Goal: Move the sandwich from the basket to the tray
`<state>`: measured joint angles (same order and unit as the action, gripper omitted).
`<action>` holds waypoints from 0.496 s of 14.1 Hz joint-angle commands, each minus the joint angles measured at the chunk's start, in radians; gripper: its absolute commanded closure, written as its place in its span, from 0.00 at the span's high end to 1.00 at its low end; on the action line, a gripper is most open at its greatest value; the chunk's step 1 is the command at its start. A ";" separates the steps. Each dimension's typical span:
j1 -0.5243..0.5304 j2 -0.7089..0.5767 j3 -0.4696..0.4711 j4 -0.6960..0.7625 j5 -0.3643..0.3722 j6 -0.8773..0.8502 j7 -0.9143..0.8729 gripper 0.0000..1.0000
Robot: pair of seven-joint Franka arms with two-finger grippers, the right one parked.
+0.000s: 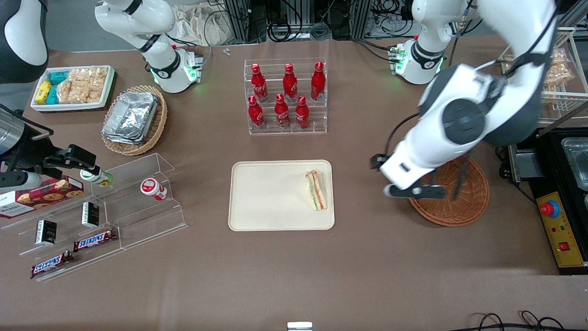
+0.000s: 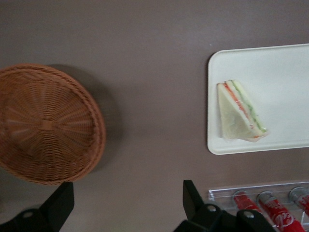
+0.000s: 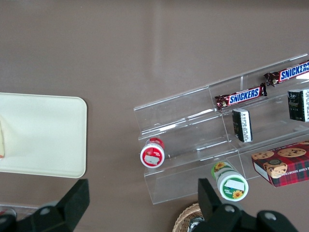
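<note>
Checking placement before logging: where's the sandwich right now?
The sandwich lies on the tray, at the tray's end nearest the basket. The gripper hangs open above the basket's rim, holding nothing.

The working left arm reaches from its base at the table edge farthest from the front camera, its white links and dark grey elbow joint folding down toward the table surface. The wrist section slopes downward toward the middle of the table, ending in the black gripper, which hangs high above the table at the working arm's end. In the front view the fingers lie roughly level, seen from the side. In the left wrist view the two black fingers stand well apart, with bare table showing between them. The jaws are spread and nothing is held between them.
</note>
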<state>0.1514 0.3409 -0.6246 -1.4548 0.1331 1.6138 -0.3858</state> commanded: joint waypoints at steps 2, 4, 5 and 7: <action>0.083 -0.095 0.002 -0.010 -0.003 -0.069 0.082 1.00; 0.089 -0.137 0.019 -0.012 0.040 -0.095 0.076 1.00; 0.103 -0.144 0.028 -0.010 0.042 -0.103 0.085 1.00; 0.137 -0.146 0.028 -0.010 0.042 -0.103 0.085 1.00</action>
<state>0.2529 0.2175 -0.5957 -1.4528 0.1660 1.5243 -0.3183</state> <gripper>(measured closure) 0.000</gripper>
